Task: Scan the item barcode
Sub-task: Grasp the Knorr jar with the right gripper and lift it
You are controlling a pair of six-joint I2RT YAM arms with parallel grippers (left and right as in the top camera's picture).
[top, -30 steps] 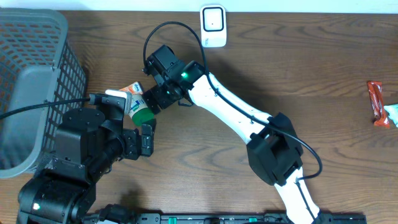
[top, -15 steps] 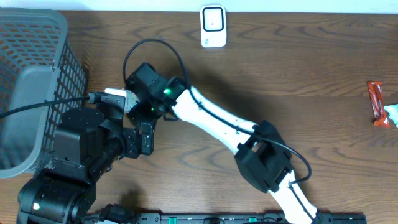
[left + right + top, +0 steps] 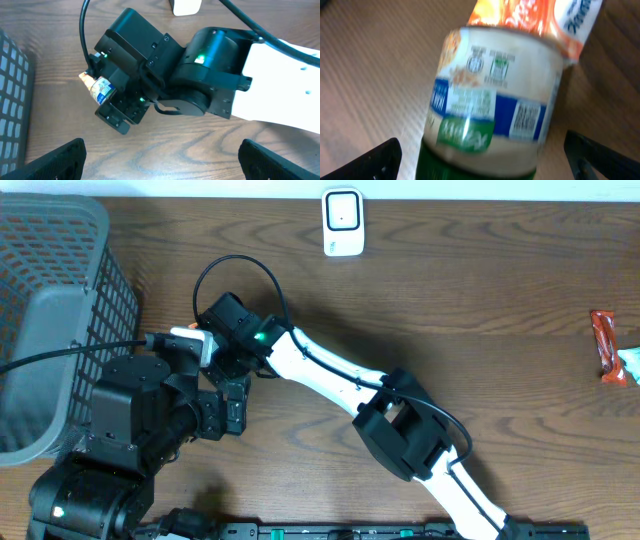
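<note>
The basket (image 3: 100, 290) sits well off to the left of both sets of fingers, its far side cut off by the edge. The white right arm (image 3: 320, 370) reaches across the table and its head covers the jar from above. The jar (image 3: 492, 100) only shows properly from the right wrist: blurred, on its side, green lid near the camera, barcode on its label, lying between the spread fingers of the right gripper (image 3: 482, 145). There is a gap on one side; whether the other finger touches I can't tell. An orange packet (image 3: 535, 15) lies just past the jar, mostly cut off. The left gripper (image 3: 162, 145) is spread wide over bare table, the jar beyond its fingertips. The scanner (image 3: 343, 222) stands well away from the fingers. A second ago the jar's lid showed from overhead; the right gripper has since swung left over it.
</note>
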